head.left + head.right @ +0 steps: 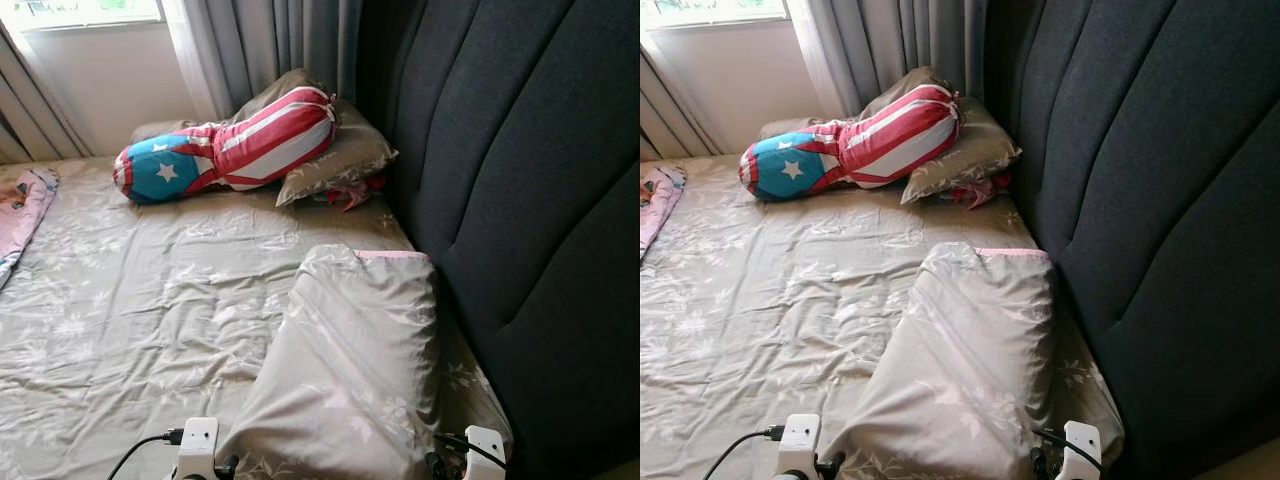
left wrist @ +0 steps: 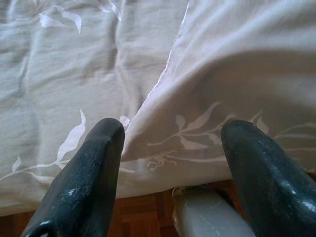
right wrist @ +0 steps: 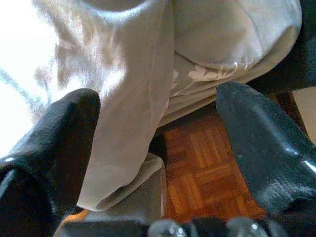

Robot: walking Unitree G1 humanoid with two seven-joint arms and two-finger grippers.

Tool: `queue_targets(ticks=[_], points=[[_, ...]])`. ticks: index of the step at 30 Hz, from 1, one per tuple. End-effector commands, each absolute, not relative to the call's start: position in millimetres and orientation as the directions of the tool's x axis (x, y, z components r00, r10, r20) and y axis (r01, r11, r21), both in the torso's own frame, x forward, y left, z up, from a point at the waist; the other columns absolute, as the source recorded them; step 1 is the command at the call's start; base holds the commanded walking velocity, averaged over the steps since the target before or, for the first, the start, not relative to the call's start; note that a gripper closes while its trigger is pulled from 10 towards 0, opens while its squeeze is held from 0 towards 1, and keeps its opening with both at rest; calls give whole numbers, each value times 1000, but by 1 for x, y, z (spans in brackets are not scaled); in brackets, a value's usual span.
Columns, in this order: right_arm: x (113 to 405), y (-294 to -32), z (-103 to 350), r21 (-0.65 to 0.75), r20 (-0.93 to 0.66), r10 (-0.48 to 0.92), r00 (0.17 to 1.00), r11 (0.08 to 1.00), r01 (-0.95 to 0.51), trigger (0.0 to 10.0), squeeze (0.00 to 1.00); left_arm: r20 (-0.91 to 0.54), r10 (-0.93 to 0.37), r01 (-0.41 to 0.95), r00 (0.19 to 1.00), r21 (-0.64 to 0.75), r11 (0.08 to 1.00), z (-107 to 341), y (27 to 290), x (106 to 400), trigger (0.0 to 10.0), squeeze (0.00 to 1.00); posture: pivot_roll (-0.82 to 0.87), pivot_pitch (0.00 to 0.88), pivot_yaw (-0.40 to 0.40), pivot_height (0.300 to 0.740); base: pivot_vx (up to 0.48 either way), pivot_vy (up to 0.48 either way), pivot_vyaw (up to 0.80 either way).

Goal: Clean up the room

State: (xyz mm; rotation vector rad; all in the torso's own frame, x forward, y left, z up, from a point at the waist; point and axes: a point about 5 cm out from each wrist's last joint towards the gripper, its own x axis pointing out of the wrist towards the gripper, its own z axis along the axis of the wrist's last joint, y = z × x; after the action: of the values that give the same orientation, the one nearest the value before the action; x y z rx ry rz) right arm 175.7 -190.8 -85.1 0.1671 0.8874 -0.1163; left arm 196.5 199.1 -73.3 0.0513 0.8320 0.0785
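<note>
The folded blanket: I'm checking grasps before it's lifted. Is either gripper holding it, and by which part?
Neither. The left gripper and right gripper stand open around the near edge of the folded grey leaf-print blanket.

Bed (image 1: 120, 330) — folded blanket (image 1: 345, 370) near right, against headboard (image 1: 520, 180); bolster (image 1: 225, 150) on pillow (image 1: 340, 155) at far end — curtains (image 1: 270, 45) behind.

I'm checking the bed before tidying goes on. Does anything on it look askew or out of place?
Yes. The folded blanket lies lengthwise, slanting off the bed's near edge beside the headboard. The flag-patterned bolster sprawls diagonally across the far pillow.
</note>
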Motion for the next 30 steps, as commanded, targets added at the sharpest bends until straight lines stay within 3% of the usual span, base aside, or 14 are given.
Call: queue_targets(ticks=[1, 8, 14, 17, 18, 20, 27, 30], points=[[179, -190, -83, 97, -758, -22, 652, 985, 146, 10000, 0, -714, 91, -77, 694, 52, 996, -70, 199, 202, 10000, 0, -48, 0, 1, 726, 0, 0, 0], [185, -187, -76, 111, -675, 6, 738, 989, 93, 10000, 0, -574, 49, -50, 818, 13, 999, -44, 196, 238, 10000, 0, -55, 0, 10, 726, 0, 0, 0], [188, -183, -71, 138, -610, 41, 792, 989, 55, 10000, 0, -494, 55, -52, 868, 20, 998, -34, 199, 247, 10000, 0, -64, 0, 10, 726, 0, 0, 0], [207, -177, -59, 153, -538, 51, 842, 988, 38, 10000, 0, -471, 60, -56, 880, 23, 998, -32, 202, 247, 10000, 0, -60, 0, 5, 726, 0, 0, 0], [234, -167, -40, 160, -430, 62, 901, 987, 9, 10000, 0, -451, 67, -63, 890, 24, 998, -31, 204, 244, 10000, 0, -53, 0, -1, 726, 0, 0, 0], [243, -164, -32, 166, -383, 64, 922, 986, 0, 10000, 0, -438, 70, -66, 896, 25, 998, -31, 206, 242, 10000, 0, -51, 0, -3, 726, 0, 0, 0], [236, -164, -32, 164, -349, 69, 935, 986, -11, 10000, 0, -385, 82, -70, 919, 46, 997, -30, 212, 232, 10000, 0, -39, 0, -15, 726, 0, 0, 0], [229, -166, -36, 166, -356, 55, 933, 986, 5, 10000, 0, -373, 90, -76, 924, 50, 996, -30, 214, 230, 10000, 0, -43, 0, -14, 726, 0, 0, 800]])
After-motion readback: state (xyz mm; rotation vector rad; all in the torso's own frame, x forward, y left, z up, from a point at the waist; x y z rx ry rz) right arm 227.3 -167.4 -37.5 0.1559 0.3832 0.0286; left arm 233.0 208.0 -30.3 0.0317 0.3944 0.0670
